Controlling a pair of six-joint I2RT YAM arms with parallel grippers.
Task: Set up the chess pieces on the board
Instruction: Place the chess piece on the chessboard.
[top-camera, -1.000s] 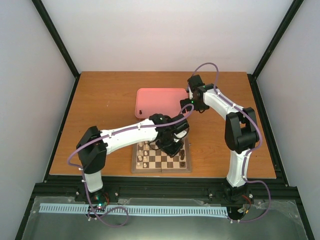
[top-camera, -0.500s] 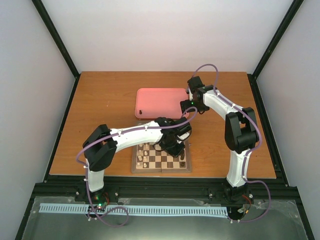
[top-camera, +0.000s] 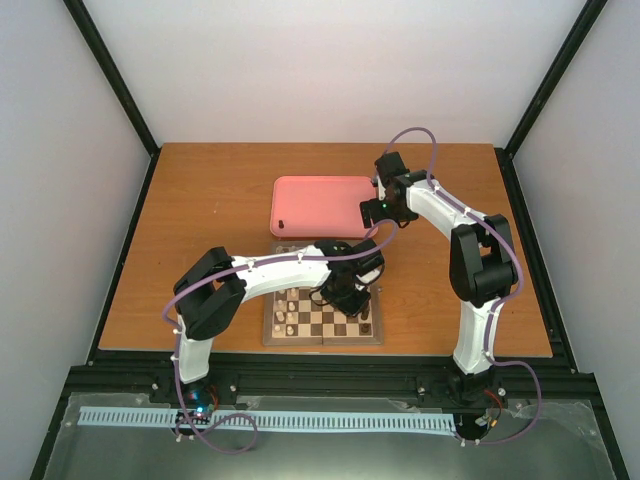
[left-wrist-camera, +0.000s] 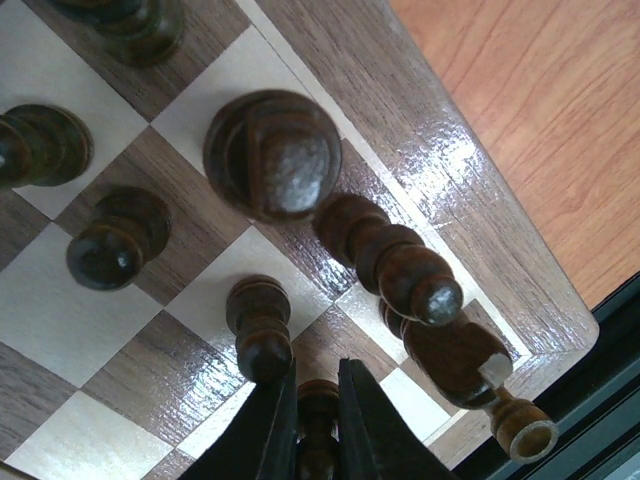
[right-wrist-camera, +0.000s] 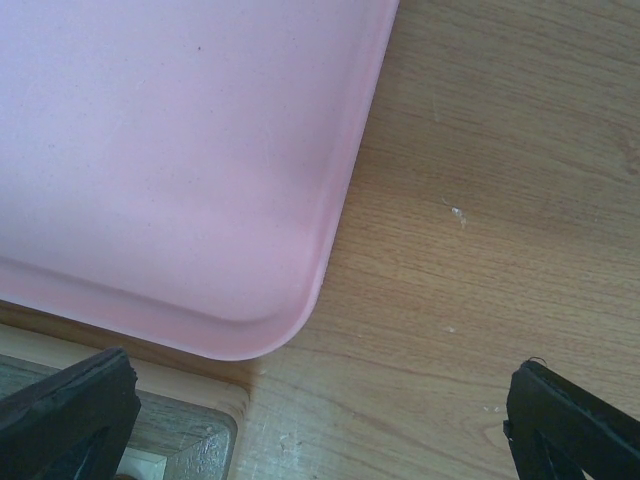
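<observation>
Dark brown wooden chess piece (left-wrist-camera: 318, 410) was clamped by left gripper (left-wrist-camera: 317, 385).
Right gripper (right-wrist-camera: 320, 410) was held spread over pink rounded tray (right-wrist-camera: 150, 150)'s corner.

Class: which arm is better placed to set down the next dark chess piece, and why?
Left. The left claw grips a dark piece just above the board. The right claw hangs open by the pink tray's corner, holding nothing.
</observation>
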